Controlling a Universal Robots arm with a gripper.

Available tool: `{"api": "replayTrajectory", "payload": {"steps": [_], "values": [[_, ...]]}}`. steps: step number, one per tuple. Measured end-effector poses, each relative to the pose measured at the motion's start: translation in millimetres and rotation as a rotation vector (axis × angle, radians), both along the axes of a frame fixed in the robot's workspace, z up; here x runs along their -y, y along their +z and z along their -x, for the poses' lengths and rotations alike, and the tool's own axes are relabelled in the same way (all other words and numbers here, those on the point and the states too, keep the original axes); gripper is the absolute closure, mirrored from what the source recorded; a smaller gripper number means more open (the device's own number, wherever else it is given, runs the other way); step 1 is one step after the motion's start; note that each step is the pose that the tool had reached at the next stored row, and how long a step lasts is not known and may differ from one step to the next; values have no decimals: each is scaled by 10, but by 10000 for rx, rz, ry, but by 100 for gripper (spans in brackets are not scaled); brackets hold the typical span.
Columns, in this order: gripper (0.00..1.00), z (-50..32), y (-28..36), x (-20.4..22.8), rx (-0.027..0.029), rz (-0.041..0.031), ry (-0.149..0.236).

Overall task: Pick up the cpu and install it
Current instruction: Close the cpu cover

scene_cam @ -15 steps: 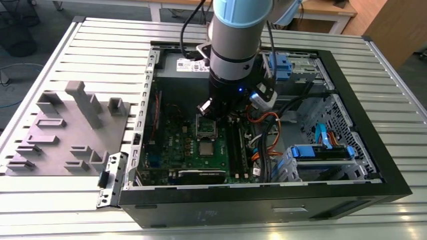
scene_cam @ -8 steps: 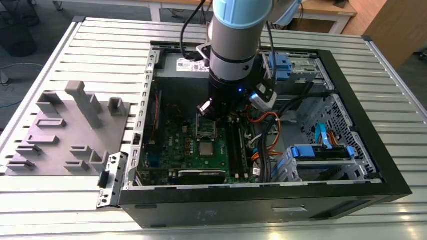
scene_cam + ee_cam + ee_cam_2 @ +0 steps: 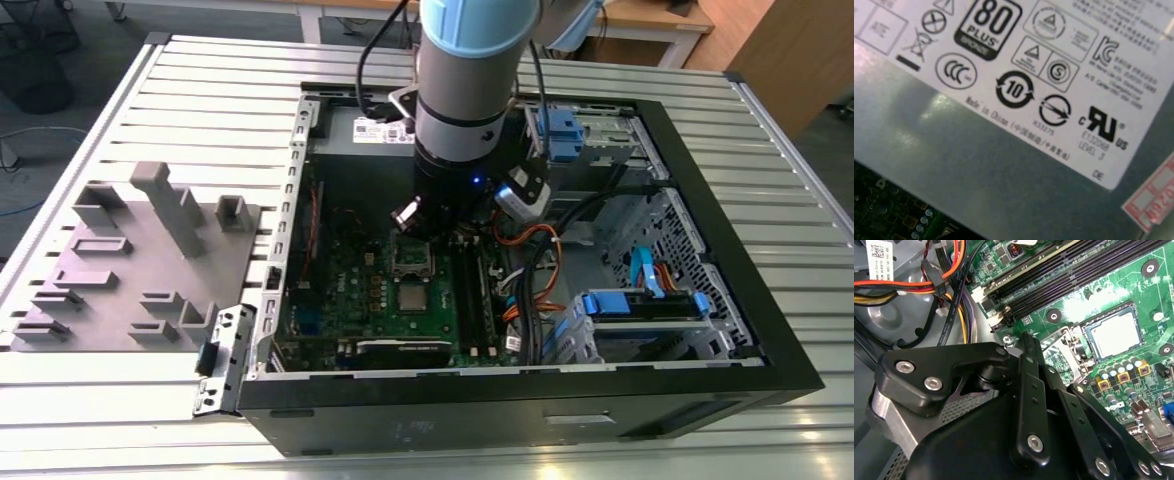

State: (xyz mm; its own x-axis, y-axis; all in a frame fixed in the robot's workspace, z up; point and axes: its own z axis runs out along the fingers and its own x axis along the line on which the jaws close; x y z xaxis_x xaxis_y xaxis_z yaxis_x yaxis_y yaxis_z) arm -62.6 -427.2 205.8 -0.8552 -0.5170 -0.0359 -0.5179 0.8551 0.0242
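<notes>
Nearest us in the exterior view, the open computer case (image 3: 534, 420) lies on a slatted table (image 3: 200, 80). Inside it, on the green motherboard (image 3: 358, 288), the cpu (image 3: 416, 297) sits flat in its socket, metal top up. At 12 o'clock from the chip, the gripper (image 3: 430, 225) hangs over the board, apart from it; its fingers are together. Grey plastic blocks (image 3: 134, 250) lie at the case's 9 o'clock.

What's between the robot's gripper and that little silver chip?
In the second wrist view, the silver socket frame lies between the gripper and the cpu.
</notes>
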Motion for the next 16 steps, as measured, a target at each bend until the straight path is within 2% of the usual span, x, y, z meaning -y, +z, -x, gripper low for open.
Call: {"api": "replayTrajectory", "payload": {"steps": [8,12,16], "values": [[89,1,67,14,1,1,-1],[89,-1,68,24,0,-11,-2],[89,-60,55,24,1,-18,39]]}}
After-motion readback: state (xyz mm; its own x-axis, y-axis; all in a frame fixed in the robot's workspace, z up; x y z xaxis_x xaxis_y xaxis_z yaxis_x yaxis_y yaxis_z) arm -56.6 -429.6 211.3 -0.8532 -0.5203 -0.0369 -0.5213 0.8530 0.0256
